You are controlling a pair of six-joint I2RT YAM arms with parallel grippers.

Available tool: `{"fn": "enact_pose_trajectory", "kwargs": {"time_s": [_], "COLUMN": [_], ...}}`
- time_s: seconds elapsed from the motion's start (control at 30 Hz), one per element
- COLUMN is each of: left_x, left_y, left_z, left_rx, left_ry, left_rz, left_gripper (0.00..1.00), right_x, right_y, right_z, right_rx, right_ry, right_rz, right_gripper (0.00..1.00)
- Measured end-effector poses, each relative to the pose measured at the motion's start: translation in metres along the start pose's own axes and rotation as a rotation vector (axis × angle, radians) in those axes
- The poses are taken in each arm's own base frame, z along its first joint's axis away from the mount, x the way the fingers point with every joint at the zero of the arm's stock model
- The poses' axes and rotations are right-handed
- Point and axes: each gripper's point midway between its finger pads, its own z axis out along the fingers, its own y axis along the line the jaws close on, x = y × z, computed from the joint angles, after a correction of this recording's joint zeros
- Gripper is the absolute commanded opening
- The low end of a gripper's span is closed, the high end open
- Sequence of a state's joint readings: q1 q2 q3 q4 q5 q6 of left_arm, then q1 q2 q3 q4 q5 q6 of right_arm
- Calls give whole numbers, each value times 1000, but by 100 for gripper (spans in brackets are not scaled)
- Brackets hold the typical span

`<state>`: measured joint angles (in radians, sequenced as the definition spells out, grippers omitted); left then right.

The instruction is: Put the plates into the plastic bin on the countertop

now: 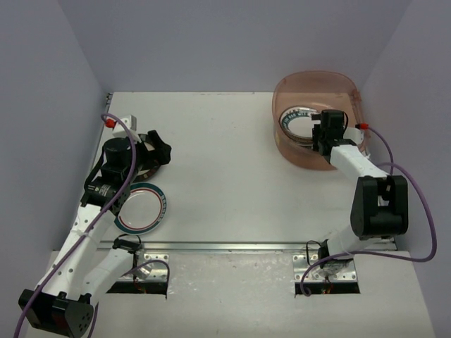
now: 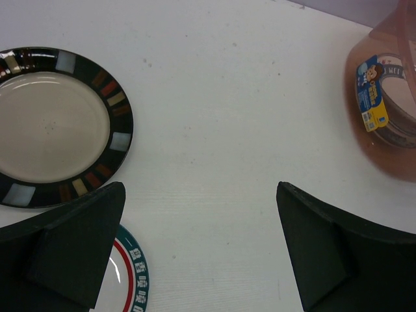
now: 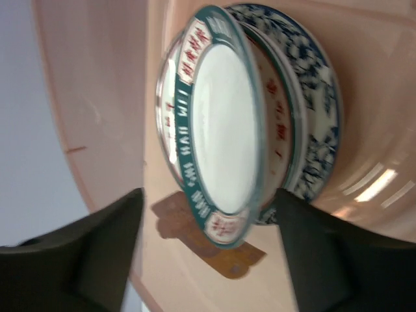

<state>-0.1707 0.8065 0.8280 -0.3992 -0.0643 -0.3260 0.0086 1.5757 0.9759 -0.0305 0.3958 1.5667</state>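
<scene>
Step in hand: drop-off at the plastic bin (image 1: pixel 350 90), far right of the worktop (image 1: pixel 225 155). The right tool (image 3: pixel 209 195) is down inside the bin with its jaws apart. Its fingers stand either side of a green-rimmed plate (image 3: pixel 221 130) and touch nothing that I can see. That plate is tilted and leans on the stack, with the blue floral plate (image 3: pixel 312 84) under it. Reads as let go, but not seated flat.

The left tool (image 2: pixel 200 195) has its jaws wide apart and holds nothing. It hovers at the left over a black-rimmed plate (image 2: pixel 55 127). A green-and-red-rimmed plate (image 1: pixel 141 206) lies just nearer; can't tell if the two touch. Both are on the worktop, not binned yet.

Next, my guess: right tool lifts straight up past the bin lip before swinging away, and left tool takes the black-rimmed plate by its rim.

Clearance: the bin wall sits close around the right tool, so little slack there. The middle of the worktop between the arms is open. The metal rail (image 1: pixel 225 246) runs along the near edge, close to the green-and-red-rimmed plate; watch it on a low approach.
</scene>
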Motion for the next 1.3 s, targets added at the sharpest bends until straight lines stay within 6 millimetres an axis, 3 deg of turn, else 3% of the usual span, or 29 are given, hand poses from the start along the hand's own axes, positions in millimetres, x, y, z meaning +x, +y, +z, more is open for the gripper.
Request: {"fn": "enact_pose_trajectory", "kwargs": {"time_s": [0.17,0.43,0.6,0.7,0.77,0.83,0.9,1.07,1.13,1.23,1.3], "left_x": [2,22,16,3,1,0,3,17,23,41,64], "left_y": [3,24,52,96,126,156,181,233,252,275,282], "left_z": [3,21,36,44,45,46,47,43,43,58,72], "left_rx": [-16,-143,-254,-377,-472,-577,-660,-811,-847,-857,-839], "left_ry": [9,91,152,139,137,128,124,104,108,164,248], "left_rz": [0,-34,-175,-310,-384,-439,-475,-502,-506,-499,-494], "left_gripper": [100,100,100,100,100,100,100,100,100,100,100], "right_x": [-5,-9,30,68,92,110,121,146,149,143,136], "right_y": [22,70,96,117,121,115,98,30,15,15,21], "right_z": [-15,-61,-107,-160,-196,-227,-244,-258,-263,-280,-295], "right_rx": [-41,-115,-307,-516,-651,-775,-859,-885,-895,-982,-1059], "right_ry": [16,111,270,416,540,666,766,1012,1062,1059,1037], "right_rz": [2,-27,-229,-392,-499,-582,-629,-706,-743,-788,-814], "right_gripper": [99,99,99,99,99,99,99,99,99,99,99]}}
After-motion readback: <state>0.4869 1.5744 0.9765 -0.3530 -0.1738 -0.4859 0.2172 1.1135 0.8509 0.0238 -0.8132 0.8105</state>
